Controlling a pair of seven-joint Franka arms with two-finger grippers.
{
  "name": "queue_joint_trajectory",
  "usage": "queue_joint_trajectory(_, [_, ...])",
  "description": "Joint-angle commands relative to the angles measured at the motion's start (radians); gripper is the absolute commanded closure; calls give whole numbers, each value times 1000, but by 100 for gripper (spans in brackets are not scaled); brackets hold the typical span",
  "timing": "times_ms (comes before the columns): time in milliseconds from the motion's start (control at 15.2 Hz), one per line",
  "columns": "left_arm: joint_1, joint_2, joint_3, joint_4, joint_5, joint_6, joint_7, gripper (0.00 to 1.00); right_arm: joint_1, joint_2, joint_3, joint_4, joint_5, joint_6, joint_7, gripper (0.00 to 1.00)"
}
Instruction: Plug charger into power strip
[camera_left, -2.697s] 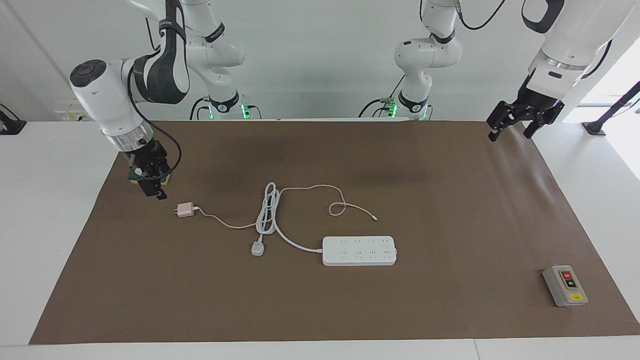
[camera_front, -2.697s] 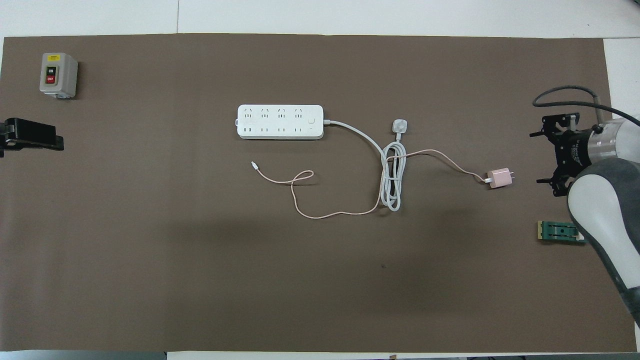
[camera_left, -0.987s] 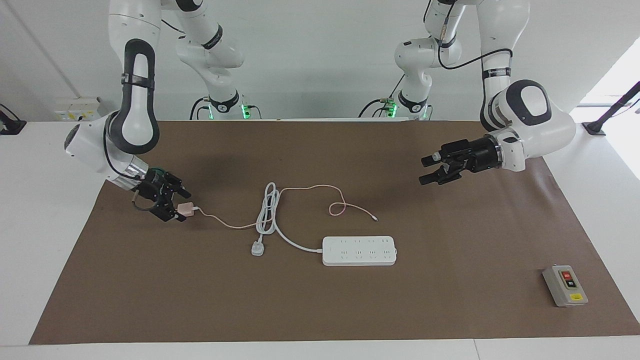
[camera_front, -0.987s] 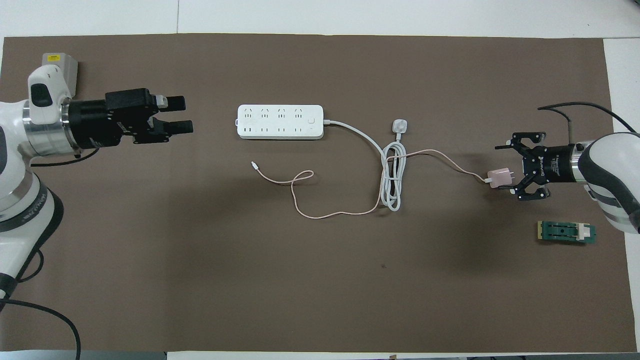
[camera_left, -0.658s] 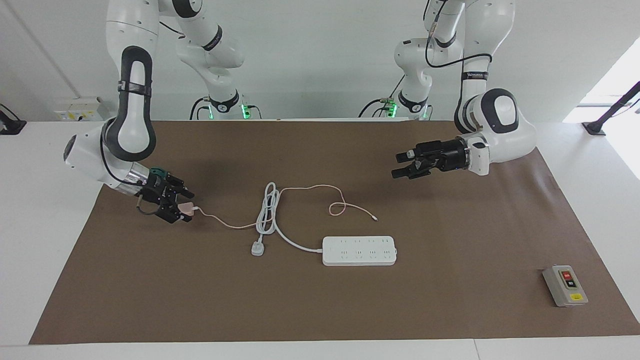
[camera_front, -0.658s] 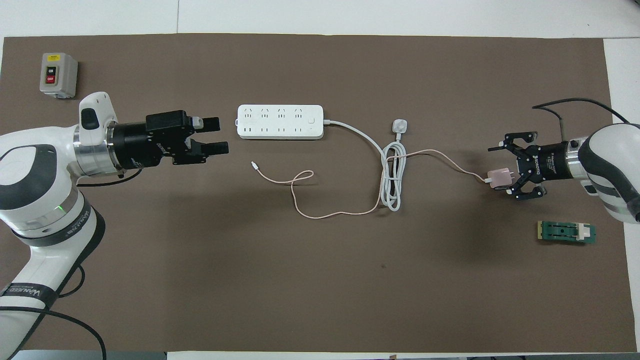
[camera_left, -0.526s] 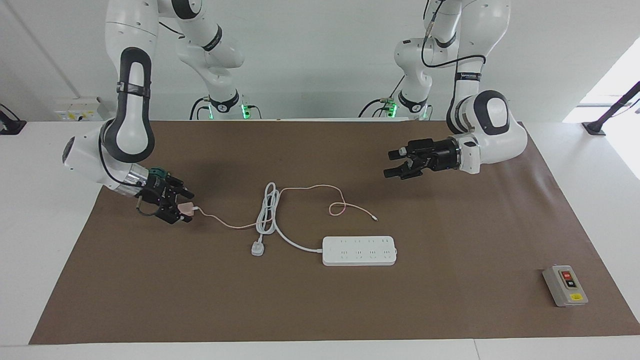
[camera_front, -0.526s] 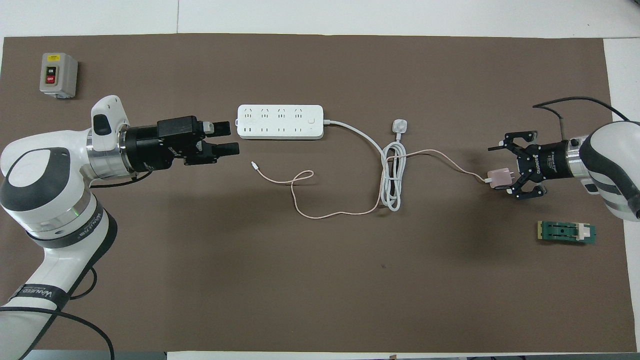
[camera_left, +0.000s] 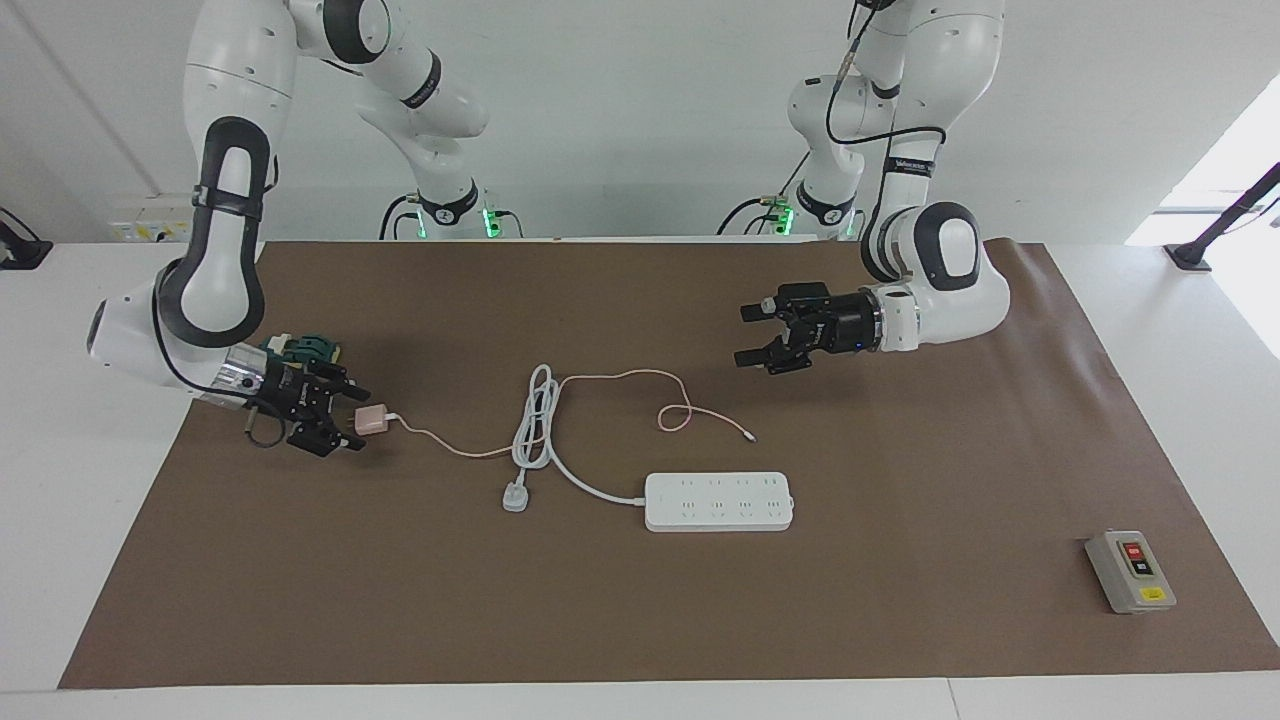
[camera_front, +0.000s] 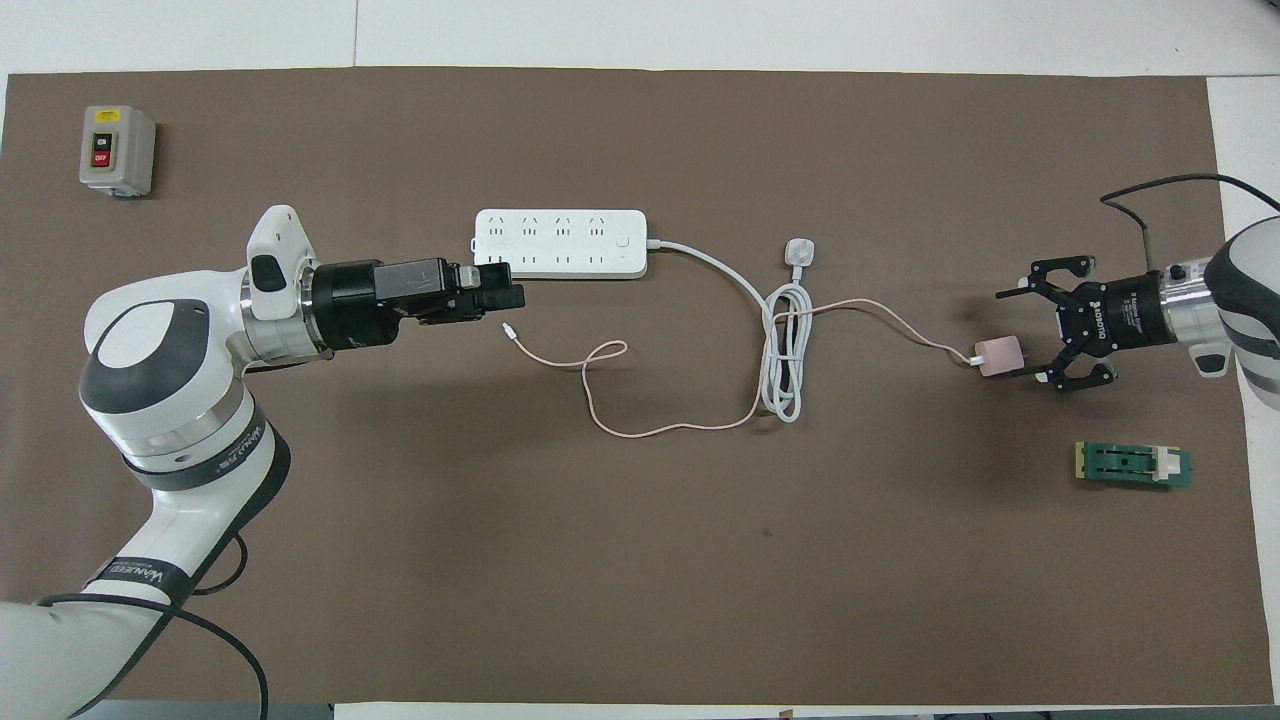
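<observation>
Charger (camera_left: 371, 420) between right gripper's (camera_left: 343, 418) spread fingers (camera_left: 357, 394)

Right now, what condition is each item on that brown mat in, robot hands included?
Pale pink cube charger: unplugged, lying on the mat, between the right hand's open fingers.
Long white power strip: lying flat, nothing plugged in.
Right hand: open.
Left hand: open, empty, raised over the mat.
Grey button box: untouched.
</observation>
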Motion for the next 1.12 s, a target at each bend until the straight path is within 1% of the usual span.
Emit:
queue_joint_trajectory(0, [-16,33,17,5,-15,-6,57,0,1,9,4,-3,-2,-8,-16,0])
queue_joint_trajectory(132, [-4,39,18,-10,-13,-21,129,0,6,9,4,-14,-4,10,-36,0])
queue_joint_trajectory(263, [11,39,29,-21,-13,-59,144,0,3,9,4,-48,-4,37,-59,0])
queue_joint_trajectory(461, [14,39,47,-33,-13,-110,198,0,-14,38,4,-51,-2,29,-73,0])
queue_joint_trajectory(724, [14,39,56,-39,-10,-102,190,0,-26,41,3,-54,-2,34,-103,0])
queue_joint_trajectory(789, [16,38,56,-41,-1,-96,171,0,-28,41,3,-51,-2,32,-113,0])
queue_joint_trajectory(855, [16,38,60,-41,4,-93,110,0,-32,41,3,-51,-2,32,-116,0])
queue_joint_trajectory(1053, [14,35,67,-39,7,-90,-119,0,-43,42,1,-52,-2,38,-134,0])
